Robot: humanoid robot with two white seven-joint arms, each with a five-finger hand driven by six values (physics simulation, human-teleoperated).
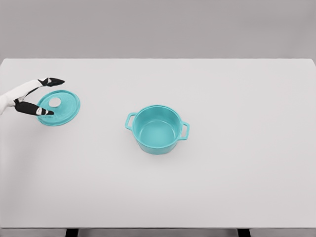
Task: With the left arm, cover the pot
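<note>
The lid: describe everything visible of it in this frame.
The round teal lid is tilted over the white table, near its left edge and well apart from the open teal two-handled pot. It looks smooth and enamelled, with a pale round knob in the middle and a slightly raised rim. The left hand is at its left edge, one dark-tipped finger over the rim and another above it; a firm grasp cannot be confirmed.

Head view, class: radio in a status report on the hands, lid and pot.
Left hand at lid, fingers spread around its edge. Right hand out of view. Pot uncovered, mid-table. Nothing between lid and pot.
</note>
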